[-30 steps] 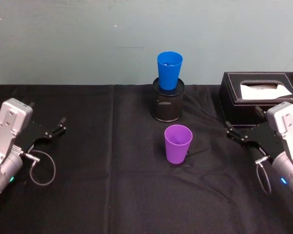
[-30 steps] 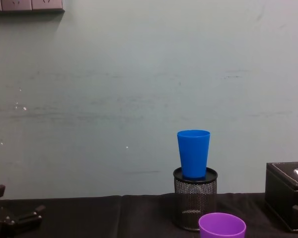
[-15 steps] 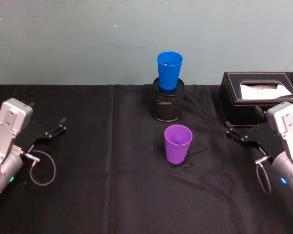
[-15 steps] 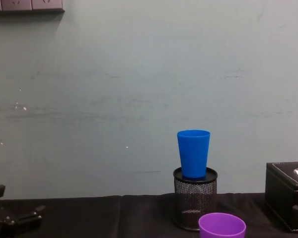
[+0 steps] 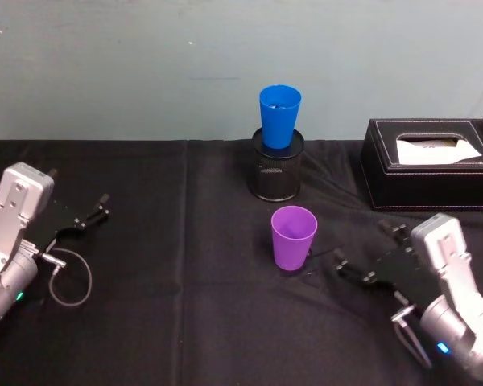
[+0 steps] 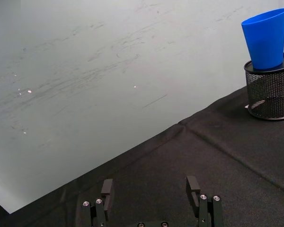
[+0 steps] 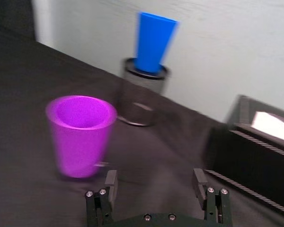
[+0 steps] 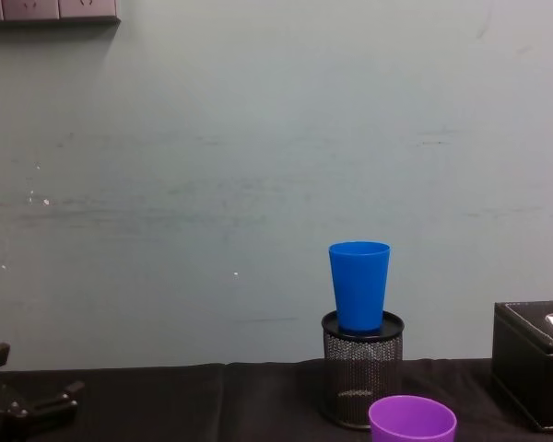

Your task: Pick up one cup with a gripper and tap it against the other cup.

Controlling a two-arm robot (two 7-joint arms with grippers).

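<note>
Cropped by chest-view edge: purple cup (image 8: 412, 422). On top of mesh holder (image 5: 277, 178): blue cup (image 5: 279, 115) base. Low near purple cup, splayed, empty: right gripper (image 5: 369, 249). Parked left, splayed: left gripper (image 5: 76, 195).

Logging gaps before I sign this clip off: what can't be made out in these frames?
Underside of the blue cup: resting on the mesh holder, every view.
Body of the purple cup: chest view, cut by the bottom edge.
Cup outlines past the open right gripper: right wrist view, blurred.
The tissue box: chest view, cut by the right edge.
</note>
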